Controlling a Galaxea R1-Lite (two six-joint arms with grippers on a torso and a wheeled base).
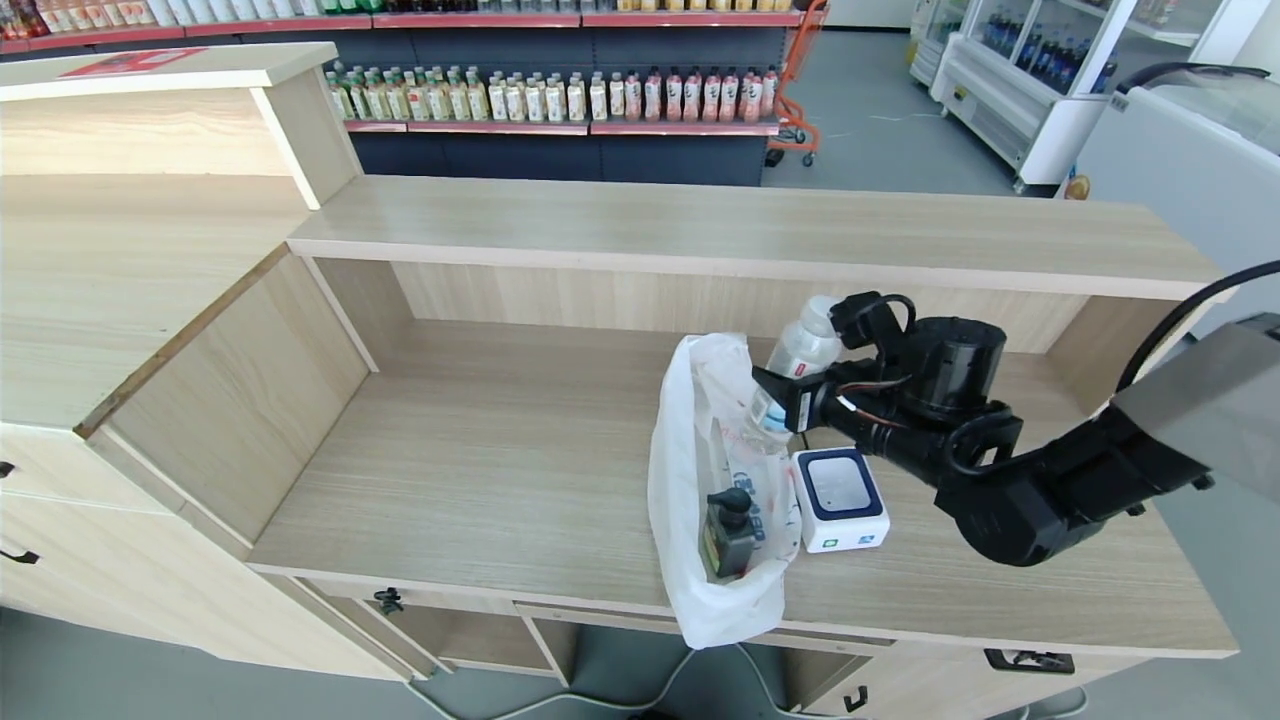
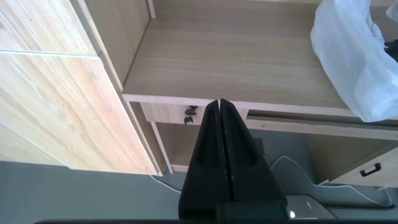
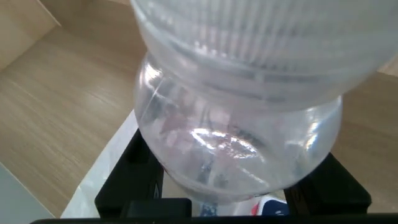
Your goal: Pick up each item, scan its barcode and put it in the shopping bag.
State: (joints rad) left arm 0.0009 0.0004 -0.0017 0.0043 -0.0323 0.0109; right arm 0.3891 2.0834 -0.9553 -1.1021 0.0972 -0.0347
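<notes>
A clear plastic bottle (image 1: 798, 358) with a pale cap is tilted above the counter, held by my right gripper (image 1: 800, 385), which is shut on it. The bottle (image 3: 239, 124) looms close in the right wrist view, with the dark fingers (image 3: 134, 171) on either side of it. It hangs just over the upper right edge of the white shopping bag (image 1: 710, 500), whose mouth is open. Inside the bag lies a dark bottle with a black cap (image 1: 728, 535). The white scanner box (image 1: 840, 498) sits right of the bag. My left gripper (image 2: 219, 106) is shut and empty, held higher than the counter.
The wooden counter (image 1: 480, 460) has a raised back ledge (image 1: 740, 230) and a side wall on the left. A drawer front with a key (image 2: 190, 112) sits under the counter edge. Store shelves with drinks (image 1: 560, 95) stand far behind.
</notes>
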